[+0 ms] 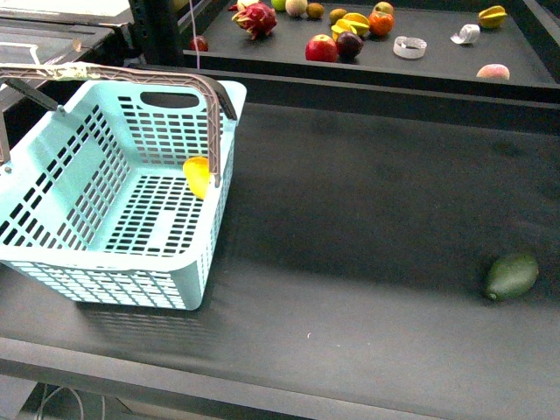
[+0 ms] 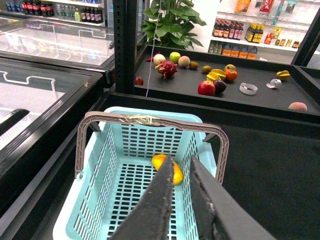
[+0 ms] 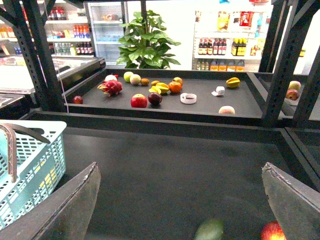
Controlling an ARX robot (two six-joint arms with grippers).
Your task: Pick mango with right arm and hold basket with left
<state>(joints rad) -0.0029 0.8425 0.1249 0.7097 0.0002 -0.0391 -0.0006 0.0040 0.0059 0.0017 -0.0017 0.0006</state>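
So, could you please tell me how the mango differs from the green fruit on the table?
The mango is bright yellow-orange; the green fruit is dark green. The mango lies inside the basket, against its far right wall, while the green fruit sits on the bare table, far to the right. Both are smooth ovals, and nothing is holding either.

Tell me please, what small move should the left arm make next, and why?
Probably finish closing the left gripper and keep it up, clear of the basket. The mango already lies inside against the basket's wall, while the left jaws hang above the basket, nearly shut and holding nothing. The right gripper is open and empty.
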